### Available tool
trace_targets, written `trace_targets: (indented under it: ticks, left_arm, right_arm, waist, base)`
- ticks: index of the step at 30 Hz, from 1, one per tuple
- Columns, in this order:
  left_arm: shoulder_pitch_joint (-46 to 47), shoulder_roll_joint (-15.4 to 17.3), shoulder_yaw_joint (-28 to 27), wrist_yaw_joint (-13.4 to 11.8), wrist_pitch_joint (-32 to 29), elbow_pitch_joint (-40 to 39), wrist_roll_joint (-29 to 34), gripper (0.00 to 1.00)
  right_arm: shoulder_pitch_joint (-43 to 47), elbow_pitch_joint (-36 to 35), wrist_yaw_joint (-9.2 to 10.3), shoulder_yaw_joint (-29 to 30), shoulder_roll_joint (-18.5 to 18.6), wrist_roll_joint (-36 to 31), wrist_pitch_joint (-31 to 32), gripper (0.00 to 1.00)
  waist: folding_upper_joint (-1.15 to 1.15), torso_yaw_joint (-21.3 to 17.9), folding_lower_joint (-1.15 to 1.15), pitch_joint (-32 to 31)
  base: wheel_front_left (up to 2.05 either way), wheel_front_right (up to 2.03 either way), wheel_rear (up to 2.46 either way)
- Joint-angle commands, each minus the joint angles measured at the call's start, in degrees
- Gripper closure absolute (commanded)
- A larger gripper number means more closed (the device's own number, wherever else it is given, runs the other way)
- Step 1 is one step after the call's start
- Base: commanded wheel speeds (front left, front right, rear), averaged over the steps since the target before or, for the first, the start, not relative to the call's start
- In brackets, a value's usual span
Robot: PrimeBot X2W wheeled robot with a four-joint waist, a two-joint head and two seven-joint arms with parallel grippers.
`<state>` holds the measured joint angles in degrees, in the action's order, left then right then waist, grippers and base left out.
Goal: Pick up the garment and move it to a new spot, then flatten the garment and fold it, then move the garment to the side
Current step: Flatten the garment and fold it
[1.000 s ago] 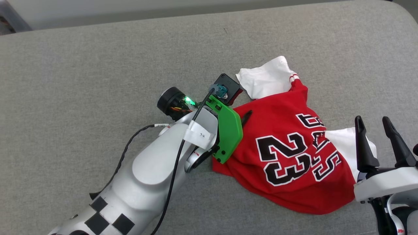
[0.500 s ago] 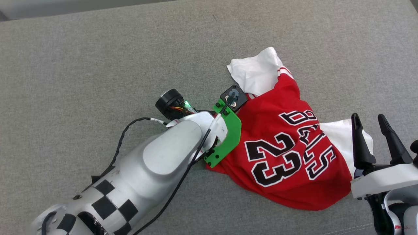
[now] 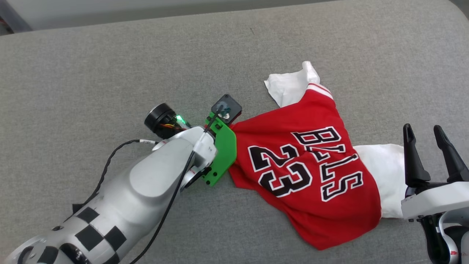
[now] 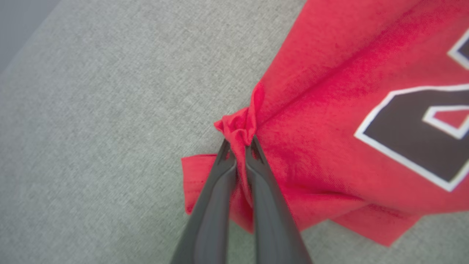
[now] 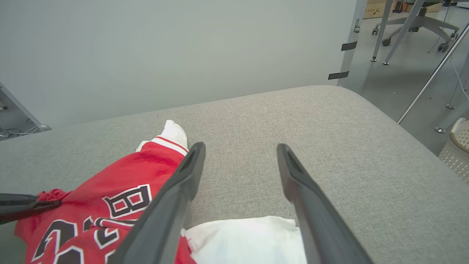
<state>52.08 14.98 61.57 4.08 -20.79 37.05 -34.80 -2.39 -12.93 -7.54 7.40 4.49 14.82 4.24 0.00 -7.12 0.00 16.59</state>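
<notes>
Where red cloth bunches, left end effector point(image 4: 240, 145) pinches garment point(image 4: 329, 110), right end effector point(image 5: 240, 147) splayed, grey woven cushion point(image 3: 110, 73).

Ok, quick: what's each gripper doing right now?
Left gripper: shut on the garment, pinching a bunched red edge.
Right gripper: open, holding nothing.

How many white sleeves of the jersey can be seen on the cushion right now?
2. One white sleeve lies at the far edge of the jersey; the other sleeve lies at its near right end, by the open right gripper. None seems hidden.
</notes>
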Motion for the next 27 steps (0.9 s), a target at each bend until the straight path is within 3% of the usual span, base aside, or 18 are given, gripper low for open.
trace_targets:
  ticks: [1,7,18,27]
  left_arm:
    - [-1.80,1.29,-0.65,-1.13,1.02,-0.64,-0.42,1.00]
    - [-7.84,5.78,-4.01,-6.55,4.75,-7.63,-2.58,1.00]
    - [-23.44,14.65,-11.77,-19.51,10.20,-24.16,-8.22,1.00]
    - [-38.19,19.00,-17.56,-29.03,14.31,-32.99,-13.93,1.00]
  right_arm:
    - [0.27,-0.41,0.05,0.23,0.17,-0.61,0.29,0.00]
    - [1.65,-1.58,0.05,0.78,-0.03,-0.92,1.39,0.00]
    - [3.93,-3.41,0.05,1.55,-0.26,-1.61,3.40,0.00]
    - [6.25,-4.27,0.05,1.72,-0.51,-1.69,4.83,0.00]
  waist:
    - [0.00,1.72,0.00,-1.92]
    - [0.00,4.43,0.00,-4.18]
    - [0.00,9.55,0.00,-7.75]
    - [0.00,12.87,0.00,-10.60]
  base:
    - [0.00,0.00,0.00]
    - [0.00,0.00,0.00]
    - [0.00,0.00,0.00]
    - [0.00,0.00,0.00]
